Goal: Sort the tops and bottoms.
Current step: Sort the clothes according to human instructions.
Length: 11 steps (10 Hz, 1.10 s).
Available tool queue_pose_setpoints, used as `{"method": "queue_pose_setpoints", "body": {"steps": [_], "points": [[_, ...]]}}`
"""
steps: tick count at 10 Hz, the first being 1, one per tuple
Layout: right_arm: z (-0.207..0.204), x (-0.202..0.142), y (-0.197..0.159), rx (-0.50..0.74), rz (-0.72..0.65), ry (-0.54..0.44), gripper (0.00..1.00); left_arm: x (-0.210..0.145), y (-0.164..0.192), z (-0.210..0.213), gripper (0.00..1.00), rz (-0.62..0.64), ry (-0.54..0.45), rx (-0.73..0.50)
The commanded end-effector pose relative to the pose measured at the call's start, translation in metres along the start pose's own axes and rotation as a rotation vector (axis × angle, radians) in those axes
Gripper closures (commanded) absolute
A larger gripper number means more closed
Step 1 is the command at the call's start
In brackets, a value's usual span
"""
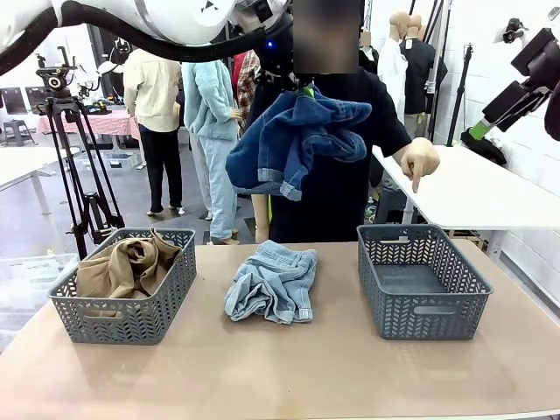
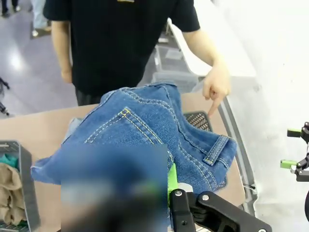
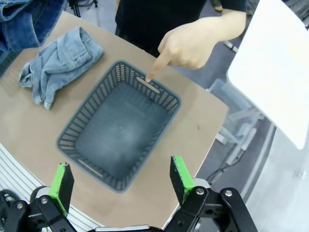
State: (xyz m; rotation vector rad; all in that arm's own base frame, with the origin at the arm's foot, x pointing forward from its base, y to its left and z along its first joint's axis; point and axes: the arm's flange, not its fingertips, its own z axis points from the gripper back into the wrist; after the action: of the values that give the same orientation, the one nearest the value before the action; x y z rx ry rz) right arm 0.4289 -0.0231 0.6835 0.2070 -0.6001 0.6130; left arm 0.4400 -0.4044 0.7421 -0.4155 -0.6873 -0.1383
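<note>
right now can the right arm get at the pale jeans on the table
Probably yes: the right gripper is open and empty above the grey basket, and the pale jeans lie bare on the table beside it, with nothing over them.

Left gripper [image 2: 170, 193] raised high above the table [image 1: 289, 367], clamped on dark denim [image 1: 293, 140]; right gripper [image 3: 118, 181] spread wide above it; person's hand [image 1: 418, 160] pointing down.
</note>
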Motion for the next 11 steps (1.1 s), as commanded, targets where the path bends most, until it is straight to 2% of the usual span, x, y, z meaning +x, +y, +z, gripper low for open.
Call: {"method": "queue_pose_setpoints", "body": {"steps": [1, 2, 4, 7, 9, 10, 11], "points": [[0.000, -0.001, -0.001, -0.003, 0.013, 0.005, 0.00, -0.011, -0.011, -0.011, 1.00, -0.011, 0.016, -0.082], [0.000, -0.001, -0.001, -0.003, 0.013, 0.005, 0.00, -0.031, -0.031, -0.038, 1.00, -0.031, 0.085, -0.193], [0.000, -0.001, -0.001, -0.003, 0.013, 0.005, 0.00, -0.061, -0.076, -0.082, 1.00, -0.067, 0.159, -0.382], [0.000, -0.001, -0.001, -0.003, 0.013, 0.005, 0.00, -0.085, -0.136, -0.124, 1.00, -0.090, 0.259, -0.564], [0.000, -0.001, -0.001, -0.003, 0.013, 0.005, 0.00, -0.094, -0.143, -0.149, 1.00, -0.029, 0.283, -0.510], [0.000, -0.001, -0.001, -0.003, 0.013, 0.005, 0.00, -0.112, -0.146, -0.140, 1.00, -0.081, 0.256, -0.524], [0.000, -0.001, -0.001, -0.003, 0.013, 0.005, 0.00, -0.112, -0.146, -0.140, 1.00, -0.081, 0.256, -0.524]]}}
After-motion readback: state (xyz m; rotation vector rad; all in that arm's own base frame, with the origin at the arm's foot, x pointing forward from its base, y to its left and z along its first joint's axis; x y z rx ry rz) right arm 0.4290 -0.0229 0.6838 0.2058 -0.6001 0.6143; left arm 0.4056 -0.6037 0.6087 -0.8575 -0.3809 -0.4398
